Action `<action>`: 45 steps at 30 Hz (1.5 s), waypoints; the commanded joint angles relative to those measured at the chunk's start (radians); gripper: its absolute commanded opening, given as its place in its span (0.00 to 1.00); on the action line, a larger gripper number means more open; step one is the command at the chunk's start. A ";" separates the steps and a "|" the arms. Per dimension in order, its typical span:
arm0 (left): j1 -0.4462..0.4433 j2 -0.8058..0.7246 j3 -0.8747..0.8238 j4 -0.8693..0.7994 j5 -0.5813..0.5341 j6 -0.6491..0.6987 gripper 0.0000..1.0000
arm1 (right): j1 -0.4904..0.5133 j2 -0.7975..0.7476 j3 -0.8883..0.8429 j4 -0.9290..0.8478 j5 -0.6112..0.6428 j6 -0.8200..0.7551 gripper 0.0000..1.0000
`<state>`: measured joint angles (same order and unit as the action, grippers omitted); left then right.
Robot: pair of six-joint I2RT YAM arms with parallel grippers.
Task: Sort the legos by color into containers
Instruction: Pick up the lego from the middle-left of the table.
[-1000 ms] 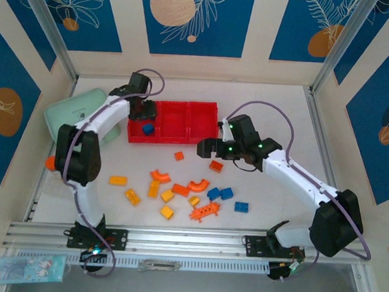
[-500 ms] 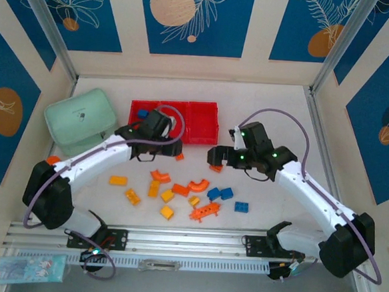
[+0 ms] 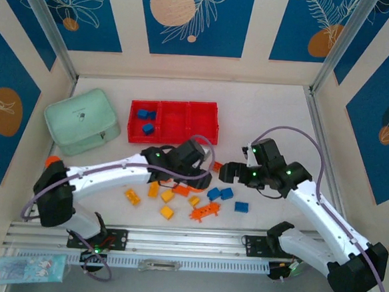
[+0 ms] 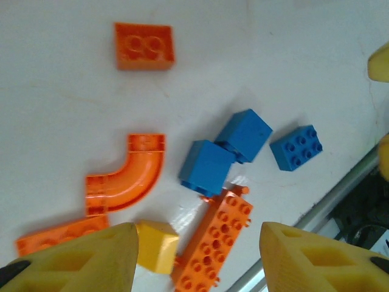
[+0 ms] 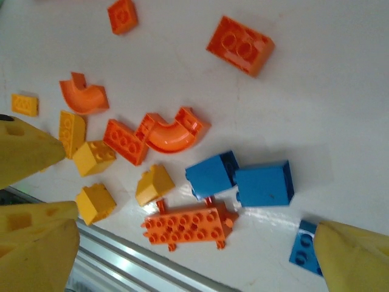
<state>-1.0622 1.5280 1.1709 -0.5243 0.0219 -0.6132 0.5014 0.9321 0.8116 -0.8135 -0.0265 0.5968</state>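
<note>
The red tray lies at the back with three blue legos in its left compartment. Loose legos lie near the front: two blue bricks side by side, a third blue one, an orange arch, an orange studded plate and a yellow brick. My left gripper hangs open over the plate and yellow brick. My right gripper is open above the same pile, with the blue pair and the orange plate below it.
A mint green lidded box stands left of the tray. More yellow bricks lie at the pile's left side, and an orange brick sits between the two grippers. A metal rail runs along the near edge.
My left arm swung from the tray's left compartment, where three blue legos now lie, down to the loose pile. My right gripper drifted right and nearer.
</note>
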 commanded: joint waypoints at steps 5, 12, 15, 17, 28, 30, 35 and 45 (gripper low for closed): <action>-0.073 0.158 0.093 -0.015 0.061 0.012 0.54 | 0.005 -0.070 -0.044 -0.107 -0.015 0.079 0.99; -0.079 0.293 0.173 -0.051 0.047 0.036 0.51 | 0.008 -0.112 -0.065 -0.141 0.032 0.187 0.99; -0.078 0.331 0.192 -0.062 0.016 0.054 0.51 | 0.001 -0.131 -0.071 -0.148 0.044 0.203 0.99; -0.078 0.358 0.210 -0.086 -0.016 0.058 0.51 | -0.002 -0.141 -0.077 -0.139 0.035 0.200 0.99; -0.078 0.464 0.274 -0.124 -0.052 0.079 0.49 | -0.009 -0.152 -0.083 -0.105 0.010 0.178 0.99; -0.078 0.478 0.276 -0.127 -0.051 0.079 0.48 | -0.011 -0.152 -0.083 -0.102 0.009 0.174 0.99; -0.078 0.493 0.282 -0.143 -0.064 0.082 0.48 | -0.014 -0.153 -0.077 -0.103 0.007 0.163 0.99; -0.078 0.512 0.289 -0.164 -0.101 0.092 0.41 | -0.028 -0.153 -0.074 -0.096 0.003 0.149 0.99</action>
<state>-1.1347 2.0006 1.4666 -0.6186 -0.0315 -0.5426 0.4778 0.7929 0.7368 -0.9321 0.0002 0.7639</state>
